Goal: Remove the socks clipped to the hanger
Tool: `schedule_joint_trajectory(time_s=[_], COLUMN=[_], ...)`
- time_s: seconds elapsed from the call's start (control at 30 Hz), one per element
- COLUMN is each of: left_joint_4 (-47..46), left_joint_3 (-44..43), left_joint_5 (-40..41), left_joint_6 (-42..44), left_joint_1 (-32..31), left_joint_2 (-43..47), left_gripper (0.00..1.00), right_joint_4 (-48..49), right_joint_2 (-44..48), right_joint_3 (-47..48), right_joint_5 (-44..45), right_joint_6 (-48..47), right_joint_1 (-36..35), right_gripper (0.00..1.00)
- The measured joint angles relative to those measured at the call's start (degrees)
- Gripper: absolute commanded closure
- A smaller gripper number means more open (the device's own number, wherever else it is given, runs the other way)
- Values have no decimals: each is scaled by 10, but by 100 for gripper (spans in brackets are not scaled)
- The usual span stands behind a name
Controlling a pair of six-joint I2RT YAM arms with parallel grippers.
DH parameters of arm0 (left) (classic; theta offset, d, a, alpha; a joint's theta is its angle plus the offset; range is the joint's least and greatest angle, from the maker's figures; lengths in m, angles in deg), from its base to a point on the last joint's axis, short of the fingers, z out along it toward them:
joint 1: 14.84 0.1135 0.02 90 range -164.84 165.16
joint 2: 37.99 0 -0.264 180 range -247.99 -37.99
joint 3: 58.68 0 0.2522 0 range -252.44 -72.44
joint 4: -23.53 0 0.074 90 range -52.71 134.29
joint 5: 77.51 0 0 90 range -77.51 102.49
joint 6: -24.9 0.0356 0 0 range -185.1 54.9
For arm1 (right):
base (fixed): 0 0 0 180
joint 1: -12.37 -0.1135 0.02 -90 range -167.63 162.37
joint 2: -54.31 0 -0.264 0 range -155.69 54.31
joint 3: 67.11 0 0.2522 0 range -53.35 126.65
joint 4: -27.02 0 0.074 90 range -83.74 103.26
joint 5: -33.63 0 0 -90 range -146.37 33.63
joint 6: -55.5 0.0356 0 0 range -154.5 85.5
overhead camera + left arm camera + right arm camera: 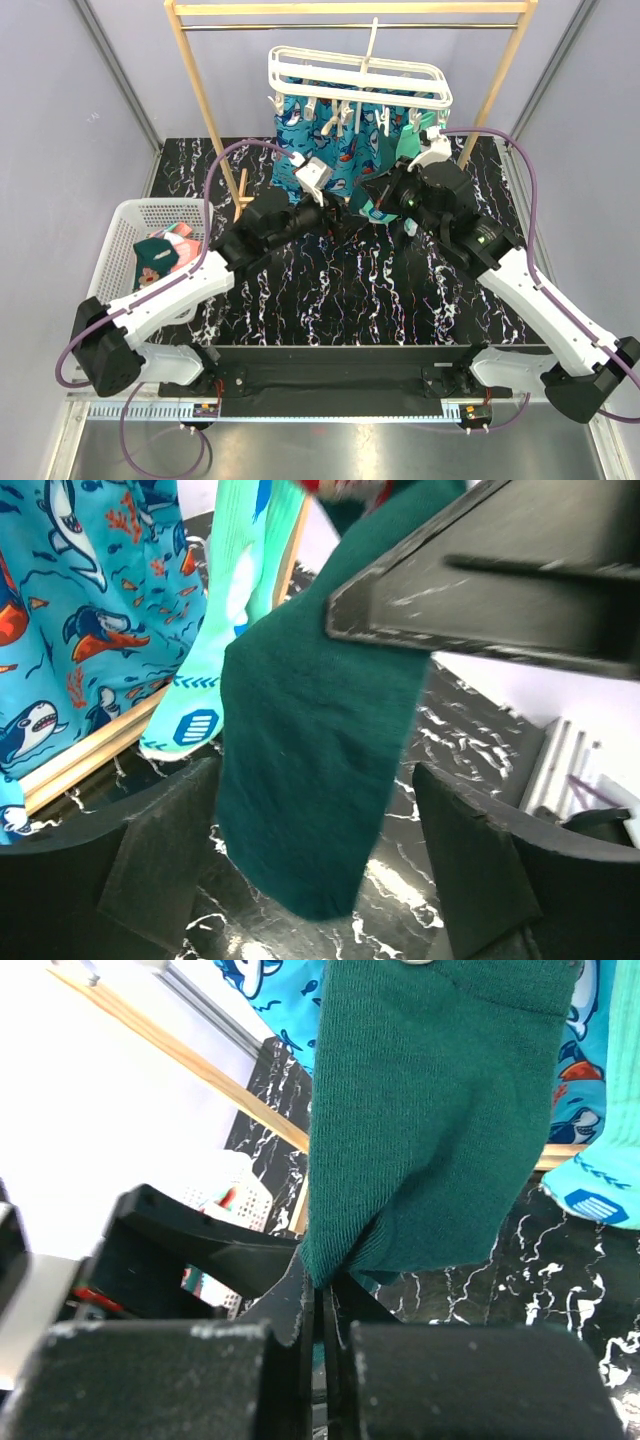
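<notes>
You have the right gripper [320, 1295] pinched tight partway up the dark teal knitted sock [430, 1110], apparently pegged to the white plastic clip-frame hanger [360, 72] above the black marbled bench [350, 295]. The left gripper [320, 875] gapes wide around it. The next move likely calls for the left gripper to close on the sock and the right to let go. Pale lilac panels [60, 120] enclose the bench.

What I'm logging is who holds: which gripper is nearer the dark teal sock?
Right. The right gripper is shut on the dark teal sock; the left gripper is open, facing it.
</notes>
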Motion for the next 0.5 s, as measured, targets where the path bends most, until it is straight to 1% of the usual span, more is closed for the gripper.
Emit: schedule_joint_trajectory(time_s=[0.03,0.07,0.1,0.13,0.17,0.2,0.23,0.27,0.3,0.33,0.37,0.43,0.47,0.5], left_joint_4=[0,-1,-1,-2,-3,-3,-4,-4,-4,-4,-4,-4,-4,-4], left_joint_3=[0,0,0,0,0,0,0,0,0,0,0,1,1,2], left_joint_5=[8,15,21,29,35,40,45,50,55,59,63,69,71,72], left_joint_6=[5,8,12,17,22,22,27,30,31,33,35,35,34,34], left_joint_1=[-4,-9,-12,-15,-17,-20,-22,-24,-26,-27,-28,-28,-28,-28], left_joint_2=[-4,-7,-9,-9,-10,-10,-10,-10,-10,-9,-9,-7,-4,-2], left_gripper=[33,42,53,62,77,83,88,100,100,100,100,100,100,100], right_joint_4=[0,0,0,0,0,0,0,-1,-2,-5,-7,-16,-22,-27], right_joint_2=[2,2,3,4,5,6,8,9,10,11,12,16,19,21], right_joint_3=[0,0,-1,-2,-3,-4,-7,-8,-9,-9,-9,-9,-9,-9], right_joint_5=[-1,-3,-4,-5,-5,-5,-5,-5,-5,-5,-4,-2,-1,1], right_joint_6=[3,6,8,10,13,15,17,20,20,18,18,12,9,6], right_joint_1=[0,0,0,0,0,0,0,0,0,0,0,0,0,0], right_gripper=[100,100,100,100,98,93,81,76,70,61,56,49,43,39])
